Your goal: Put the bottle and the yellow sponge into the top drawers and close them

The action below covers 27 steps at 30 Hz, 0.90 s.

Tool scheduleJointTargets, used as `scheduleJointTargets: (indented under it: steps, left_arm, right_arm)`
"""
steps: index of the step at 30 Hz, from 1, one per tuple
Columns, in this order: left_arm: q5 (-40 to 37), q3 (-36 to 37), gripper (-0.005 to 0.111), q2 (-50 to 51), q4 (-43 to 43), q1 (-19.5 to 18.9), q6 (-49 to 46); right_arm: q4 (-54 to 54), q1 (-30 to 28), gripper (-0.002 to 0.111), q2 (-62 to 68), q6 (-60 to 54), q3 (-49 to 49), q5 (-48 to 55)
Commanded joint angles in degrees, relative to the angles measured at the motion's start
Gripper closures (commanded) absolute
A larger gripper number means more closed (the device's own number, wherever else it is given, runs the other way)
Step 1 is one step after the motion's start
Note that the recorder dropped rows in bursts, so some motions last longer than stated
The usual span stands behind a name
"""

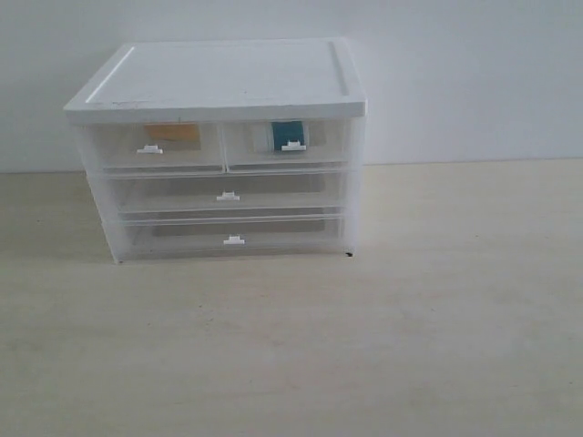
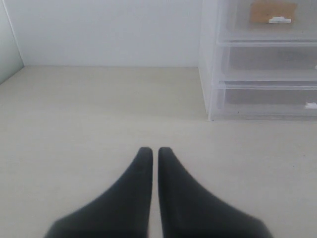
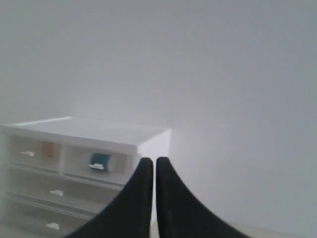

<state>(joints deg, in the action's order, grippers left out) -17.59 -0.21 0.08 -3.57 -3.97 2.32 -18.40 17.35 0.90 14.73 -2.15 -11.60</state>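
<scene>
Sitting behind the translucent front of one of the top drawers (image 1: pixel 319 144), the one on the right of the exterior view, the bottle (image 1: pixel 288 135) shows only as a teal patch of label just above the small tab handle (image 1: pixel 291 146). The sponge (image 1: pixel 172 134) is an orange-yellow blur inside the neighbouring drawer, on the left of that view. One thing per drawer suits these half-width compartments.

Both fronts sit flush with the frame of the cabinet (image 1: pixel 219 82), in line with the two full-width drawers (image 1: pixel 228 193) below, so both read as closed. Judged from this, the stowing and the closing look done, and nothing appears left to grasp.

That would explain how the arms stand. Neither shows in the exterior view. The left gripper (image 2: pixel 150 151) has its jaws together with nothing between them. It hangs low over the table (image 1: pixel 392 346), to the side of the cabinet and well apart from it, with the sponge's drawer in sight. The right gripper (image 3: pixel 149 161) likewise has its jaws pressed together and empty. It is held higher, facing the cabinet's corner from a distance, with the plain wall (image 1: pixel 455 73) behind. Standing clear like this keeps both well away from the drawer fronts and handles.
</scene>
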Motion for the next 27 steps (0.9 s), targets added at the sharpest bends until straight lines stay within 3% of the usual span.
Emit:
scheduleJointTargets:
  steps: [1,5,8,19,27]
  left_arm:
    - [0.07,0.21,0.103,-0.08,-0.01,-0.16,-0.16]
    - [0.07,0.21,0.103,-0.08,-0.01,-0.16,-0.16]
    - [0.07,0.21,0.103,-0.08,-0.01,-0.16,-0.16]
    - [0.07,0.21,0.103,-0.08,-0.01,-0.16,-0.16]
    - [0.07,0.21,0.103,-0.08,-0.01,-0.16,-0.16]
  right_arm:
    - [5.56,-4.88,0.108,-0.28,-7.64,2.15,-0.83]
    - [16.46,-10.13,0.108,-0.28,-19.44,2.15,2.69]
    - [17.11,-13.47,0.108,-0.28,-19.30,2.15,5.22]
    - [16.11,-13.90,0.108,-0.28,-11.74,2.15,27.14]
    - [16.30,-13.90,0.108,-0.28,-9.39,2.15,31.13]
